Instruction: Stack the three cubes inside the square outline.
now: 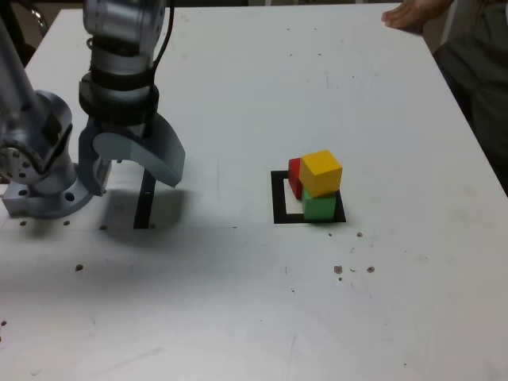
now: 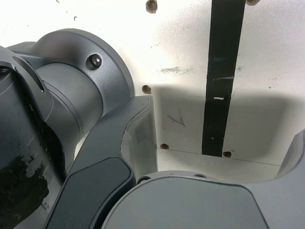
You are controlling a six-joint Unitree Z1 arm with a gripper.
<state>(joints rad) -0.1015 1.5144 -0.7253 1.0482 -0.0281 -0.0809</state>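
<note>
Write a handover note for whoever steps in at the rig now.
Gripper: open, empty, by the arm's base, over the black strip.
Cubes: yellow sits on top, with green below it and red beside, all at the square outline.
Done: all three cubes gathered there; yellow is raised.
Left: probably check whether red and green also need stacking; how yellow is supported is partly hidden.

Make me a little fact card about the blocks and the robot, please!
Top block: yellow solid cube, sitting crooked
Under it: green solid cube
Also there: red solid cube, partly hidden by yellow
Floor mark: thick black square outline, around the blocks' spot
End effector: open, empty, away from the blocks
Person: one hand, far edge
</note>
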